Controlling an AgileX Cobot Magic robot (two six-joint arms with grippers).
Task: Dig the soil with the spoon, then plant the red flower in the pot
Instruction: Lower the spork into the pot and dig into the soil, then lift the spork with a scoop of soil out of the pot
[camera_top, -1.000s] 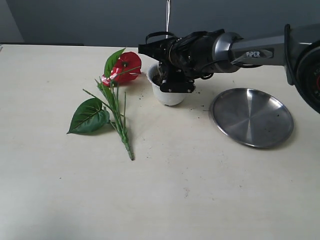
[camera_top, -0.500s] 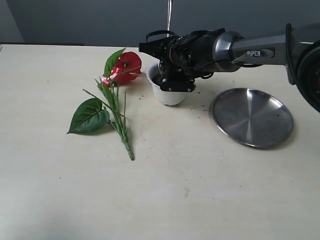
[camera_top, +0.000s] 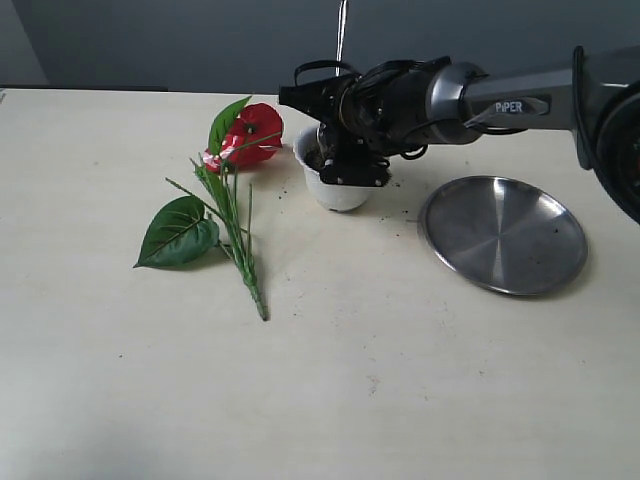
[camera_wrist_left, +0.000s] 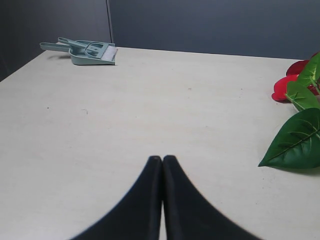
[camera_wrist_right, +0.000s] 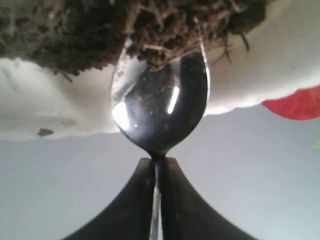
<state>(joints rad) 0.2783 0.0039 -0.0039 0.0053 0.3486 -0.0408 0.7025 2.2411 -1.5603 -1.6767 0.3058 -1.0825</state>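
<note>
Fingers (camera_wrist_right: 142, 200) of the right gripper (camera_wrist_right: 157, 161) are pinched narrow on the thin handle of the spoon (camera_wrist_right: 160, 110). Its bowl is just dipped tip-first into the soil (camera_wrist_right: 75, 30) inside the pot (camera_wrist_right: 50, 110). The left gripper (camera_wrist_left: 162, 159) has its tips pressed together on nothing and hangs over bare table (camera_wrist_left: 125, 125), with a green dustpan (camera_wrist_left: 87, 51) at the far left edge. The pot stands mid-table. The red flower (camera_top: 255, 130) lies flat to its left, bloom just beside the pot's far-left rim and stems trailing toward the near side, so it is not yet planted. A steel plate (camera_top: 503, 235) sits to the pot's right and is not touching it. We judge the digging step to be in progress.

Risks:
- A levering stroke could flick soil over the rim; dark crumbs already dot the table around the pot.
- A sideways push could tip the pot or slide it into the bloom, since it looks light and nothing steadies it.
- The pinch is on a slim, smooth handle, so the spoon may twist or slip if the soil resists.

Against the frame a second earlier, the wrist and the upright handle sit slightly farther right. The pot, flower and plate are unmoved, and both grips are unchanged.
</note>
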